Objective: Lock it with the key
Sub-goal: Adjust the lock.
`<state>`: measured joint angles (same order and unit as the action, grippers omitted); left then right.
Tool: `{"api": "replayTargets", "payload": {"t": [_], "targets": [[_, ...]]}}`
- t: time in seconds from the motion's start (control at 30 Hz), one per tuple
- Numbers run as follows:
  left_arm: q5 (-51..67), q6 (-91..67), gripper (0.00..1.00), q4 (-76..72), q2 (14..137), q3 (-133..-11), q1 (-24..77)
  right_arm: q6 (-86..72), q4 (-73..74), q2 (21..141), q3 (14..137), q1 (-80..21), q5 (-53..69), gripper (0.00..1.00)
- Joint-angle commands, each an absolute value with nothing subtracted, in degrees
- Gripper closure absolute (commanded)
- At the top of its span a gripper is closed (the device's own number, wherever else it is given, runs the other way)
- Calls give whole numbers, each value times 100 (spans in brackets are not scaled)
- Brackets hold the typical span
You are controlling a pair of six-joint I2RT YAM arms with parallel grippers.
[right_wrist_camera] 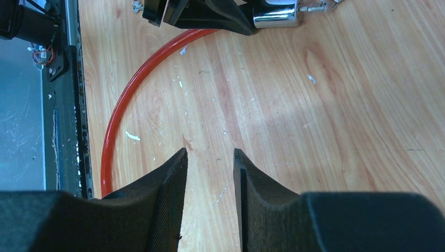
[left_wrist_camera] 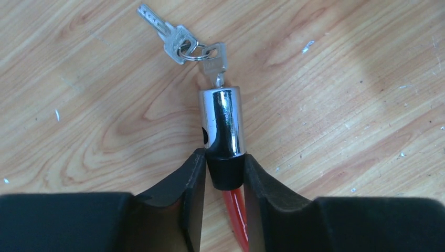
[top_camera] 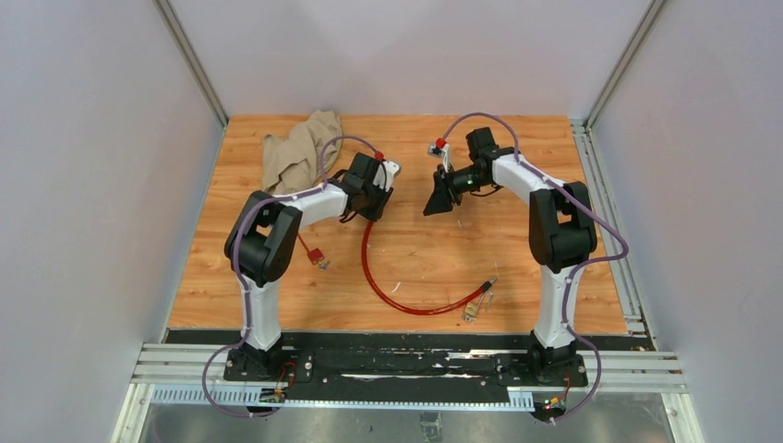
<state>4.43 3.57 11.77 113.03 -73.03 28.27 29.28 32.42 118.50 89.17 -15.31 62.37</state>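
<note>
A: Where's the key (left_wrist_camera: 216, 60)?
B: Nearest, the left gripper (left_wrist_camera: 224, 157) looks clamped low on the lock cylinder (left_wrist_camera: 223, 123). Beyond it, the key sits in the cylinder's end. The right gripper (right_wrist_camera: 210, 155) stands apart, empty.
A: Handling?
B: Light, stiff, slippery, I'd judge. Pinch its flat head. No containers visible.

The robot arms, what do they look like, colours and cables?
The left arm and right arm have white links and black joints. A lilac cable loops along each, with a red fitting near the wrist. The left gripper and right gripper have matte black wedge-shaped fingers.
</note>
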Motion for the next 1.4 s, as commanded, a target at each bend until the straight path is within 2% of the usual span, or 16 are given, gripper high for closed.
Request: {"api": "replayTargets", "payload": {"t": [0.0, 0.13, 0.17, 0.5, 0.63, 1.0, 1.2, 1.37], "targets": [[119, 573, 77, 1016, 11516, -7170, 2970, 2422, 2918, 11734, 8850, -1480, 6101, 63], [-305, 733, 99, 743, 11372, -7183, 2969, 1938, 2711, 11770, 9015, -1487, 5840, 63], [-288, 738, 99, 617, 11272, -7162, 2931, 1884, 2712, 11770, 9063, -1491, 5769, 63], [-1053, 874, 100, 739, 10112, -8074, 2343, 1364, 2707, 11456, 9140, -1481, 5489, 64], [-507, 1776, 100, 632, 9514, -8154, 2299, 1100, 2680, 11158, 9279, -1477, 5719, 63], [1432, 3778, 100, 1980, 8326, -8491, 2314, 1241, 2646, 10565, 10459, -1479, 6832, 62], [2566, 4383, 100, 3018, 8066, -8746, 2382, 1865, 2654, 9977, 10439, -1537, 6978, 61], [2868, 4581, 100, 3268, 7875, -8550, 2651, 2094, 2656, 9809, 10317, -1654, 7071, 61]]}}
